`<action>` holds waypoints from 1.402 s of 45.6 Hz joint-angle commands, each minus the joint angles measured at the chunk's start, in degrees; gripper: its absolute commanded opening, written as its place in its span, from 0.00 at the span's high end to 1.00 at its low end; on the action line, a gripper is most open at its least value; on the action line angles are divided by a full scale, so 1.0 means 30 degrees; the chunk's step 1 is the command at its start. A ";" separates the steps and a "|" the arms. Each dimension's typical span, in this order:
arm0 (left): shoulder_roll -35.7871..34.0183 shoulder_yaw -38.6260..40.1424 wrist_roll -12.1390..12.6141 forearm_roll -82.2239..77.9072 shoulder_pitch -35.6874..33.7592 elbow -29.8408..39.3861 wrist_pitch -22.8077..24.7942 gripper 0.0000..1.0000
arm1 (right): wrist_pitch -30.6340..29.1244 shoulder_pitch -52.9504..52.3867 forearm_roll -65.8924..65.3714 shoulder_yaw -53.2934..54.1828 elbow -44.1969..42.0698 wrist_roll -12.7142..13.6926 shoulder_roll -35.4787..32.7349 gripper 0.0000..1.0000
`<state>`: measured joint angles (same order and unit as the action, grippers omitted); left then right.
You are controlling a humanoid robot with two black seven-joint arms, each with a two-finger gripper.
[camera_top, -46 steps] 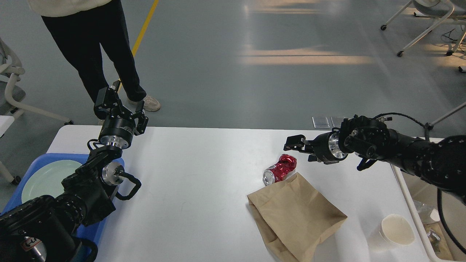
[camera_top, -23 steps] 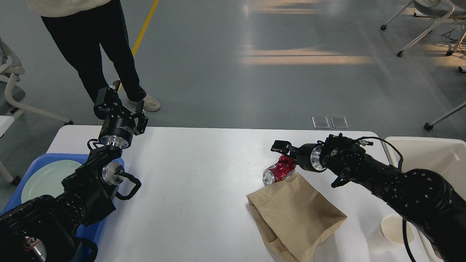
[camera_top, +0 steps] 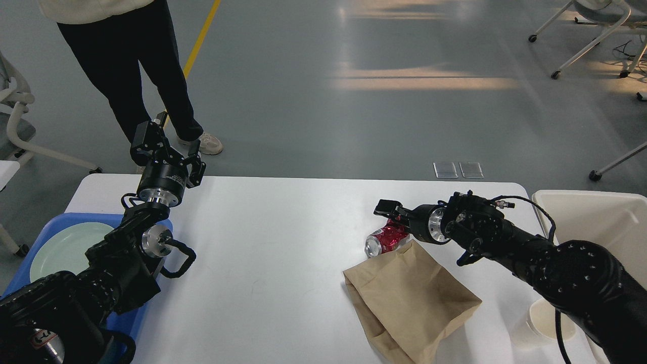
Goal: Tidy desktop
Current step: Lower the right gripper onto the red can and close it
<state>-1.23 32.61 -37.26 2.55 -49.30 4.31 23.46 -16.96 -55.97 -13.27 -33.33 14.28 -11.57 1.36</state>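
Surface (camera_top: pixel 283 242): white, rounded corners, filling the lower part of the head view. Crushed red can (camera_top: pixel 385 238) lying on its side right of centre, silver end facing left. Brown paper bag (camera_top: pixel 409 296) flat toward the near edge, its upper corner touching or just beside the can. White paper cup (camera_top: pixel 548 321) near the right near corner, partly hidden behind the right arm. Blue tray (camera_top: pixel 55 222) at the left edge, holding a pale green plate (camera_top: pixel 68 247). Cream bin (camera_top: pixel 596 215) just off the right edge.

Right tool (camera_top: pixel 390 215): lowered onto the far end of the can, upper finger above it; grip on the can cannot be told. Left tool (camera_top: pixel 167 144): raised above the far left corner, fingers fully open, holding nothing.

Person (camera_top: pixel 136 76) standing on the floor beyond the far left corner.
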 commanded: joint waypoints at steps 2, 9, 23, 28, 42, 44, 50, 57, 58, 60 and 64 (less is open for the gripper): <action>0.0000 0.0000 0.0000 0.0000 -0.0004 0.0000 0.0001 0.03 | -0.0002 0.0287 -0.0175 -0.0200 -0.0334 -0.0009 -0.0015 0.00; 0.0000 0.0000 0.0000 0.0000 -0.0004 0.0000 0.0001 0.03 | -0.0002 0.0433 -0.0381 -0.0317 -0.0335 -0.0009 0.0014 0.00; 0.0000 0.0000 0.0000 0.0000 -0.0004 0.0000 0.0001 0.03 | 0.1315 0.1106 -0.0352 -0.0288 -0.1389 -0.0009 0.0512 0.00; 0.0000 0.0000 0.0000 0.0000 -0.0004 0.0000 0.0001 0.03 | 0.1404 0.1224 -0.0264 -0.0200 -0.1419 -0.0009 0.0512 0.00; 0.0000 0.0000 0.0000 0.0000 -0.0004 0.0000 0.0001 0.03 | 0.2283 0.1458 -0.0088 -0.0112 -0.1419 -0.0068 0.0951 0.01; 0.0000 0.0000 0.0000 0.0000 -0.0004 0.0000 0.0001 0.03 | 0.2283 0.1458 -0.0088 -0.0083 -0.1419 -0.0097 0.1039 0.01; 0.0000 0.0000 0.0000 0.0000 -0.0004 0.0000 0.0001 0.03 | 0.2283 0.1604 -0.0059 -0.0054 -0.1419 -0.0068 0.1391 0.02; 0.0000 0.0000 0.0000 0.0000 -0.0004 0.0000 0.0001 0.03 | 0.2283 0.1605 -0.0059 -0.0054 -0.1448 -0.0097 0.1450 0.06; 0.0000 0.0000 0.0000 0.0000 -0.0004 0.0000 0.0001 0.03 | 0.2283 0.1634 -0.0059 -0.0054 -0.1448 -0.0097 0.1450 0.06; 0.0000 0.0000 0.0000 0.0000 -0.0004 0.0000 0.0001 0.03 | 0.2312 0.1634 -0.0059 -0.0024 -0.1448 -0.0097 0.1479 0.06; 0.0000 0.0000 0.0000 0.0000 -0.0004 0.0000 0.0001 0.03 | 0.2312 0.1693 -0.0059 -0.0024 -0.1769 -0.0097 0.1625 0.06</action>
<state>-1.23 32.61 -37.27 2.55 -49.30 4.31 23.46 -10.05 -51.10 -13.44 -33.43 9.87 -11.83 5.77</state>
